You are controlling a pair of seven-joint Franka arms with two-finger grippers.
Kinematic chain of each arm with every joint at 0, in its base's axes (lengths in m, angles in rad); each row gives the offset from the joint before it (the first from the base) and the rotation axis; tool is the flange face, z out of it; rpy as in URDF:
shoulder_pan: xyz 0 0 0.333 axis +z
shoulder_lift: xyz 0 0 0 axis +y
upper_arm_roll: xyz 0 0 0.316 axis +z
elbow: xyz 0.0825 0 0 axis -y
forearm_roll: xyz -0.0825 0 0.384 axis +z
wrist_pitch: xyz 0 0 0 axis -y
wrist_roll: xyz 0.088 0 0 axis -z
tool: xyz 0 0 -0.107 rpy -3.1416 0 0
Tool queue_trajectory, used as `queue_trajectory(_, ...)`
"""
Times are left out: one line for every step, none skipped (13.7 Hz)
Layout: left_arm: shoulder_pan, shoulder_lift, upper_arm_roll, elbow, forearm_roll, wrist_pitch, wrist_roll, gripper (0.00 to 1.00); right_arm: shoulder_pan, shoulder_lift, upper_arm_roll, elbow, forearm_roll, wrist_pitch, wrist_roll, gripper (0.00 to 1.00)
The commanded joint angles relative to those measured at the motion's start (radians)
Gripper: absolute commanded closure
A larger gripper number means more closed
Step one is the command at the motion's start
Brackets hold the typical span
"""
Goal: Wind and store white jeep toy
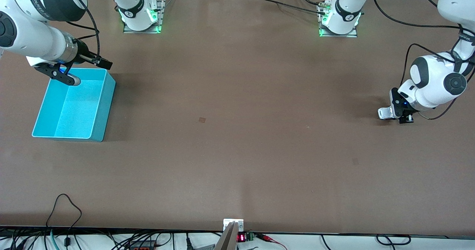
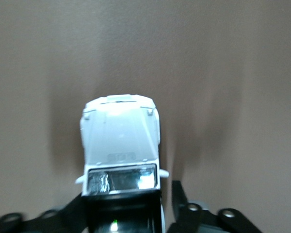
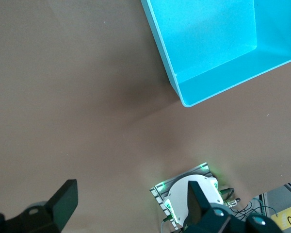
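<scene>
The white jeep toy (image 2: 120, 138), with its black roof and rear, sits on the brown table at the left arm's end (image 1: 384, 112). My left gripper (image 2: 123, 209) is low around its rear. One of its fingers (image 2: 180, 199) stands a little off the car's side and the other lies close along it, so the jaws are open. The turquoise bin (image 1: 72, 107) stands empty at the right arm's end. My right gripper (image 1: 72, 80) hangs open over the bin's edge nearest the robots, with nothing between its fingers (image 3: 63, 200).
The right wrist view shows the bin's wall (image 3: 167, 53) and, beside it, the right arm's base (image 3: 191, 194) with green lights. Cables and a small display (image 1: 241, 237) lie along the table edge nearest the front camera.
</scene>
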Motion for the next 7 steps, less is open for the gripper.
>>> queue_trajectory(0.014,-0.049,-0.069,0.013,0.022,-0.103,0.015,0.0,-0.005,-0.008,0.0,0.0,0.012,-0.012,-0.007,0.0)
queue_trajectory(0.009,-0.079,-0.091,0.014,0.01,-0.134,0.015,0.0,-0.006,-0.007,0.0,0.0,0.012,-0.017,-0.007,0.0)
queue_trajectory(0.008,-0.105,-0.114,0.017,0.008,-0.148,0.015,0.0,-0.006,-0.007,0.0,0.0,0.012,-0.016,-0.008,0.0)
queue_trajectory(0.006,-0.12,-0.134,0.022,0.007,-0.154,0.015,0.0,-0.006,-0.007,0.0,0.0,0.012,-0.016,-0.008,0.0)
queue_trajectory(-0.001,-0.132,-0.14,0.023,0.001,-0.162,0.015,0.0,-0.006,-0.007,0.0,0.0,0.012,-0.016,-0.008,0.0)
queue_trajectory(-0.01,-0.145,-0.14,0.023,-0.025,-0.179,0.015,0.0,-0.006,-0.007,0.0,0.0,0.012,-0.016,-0.008,0.0)
queue_trajectory(-0.021,-0.157,-0.14,0.023,-0.047,-0.191,0.015,0.0,-0.005,-0.007,0.0,0.002,0.012,-0.016,-0.008,0.0)
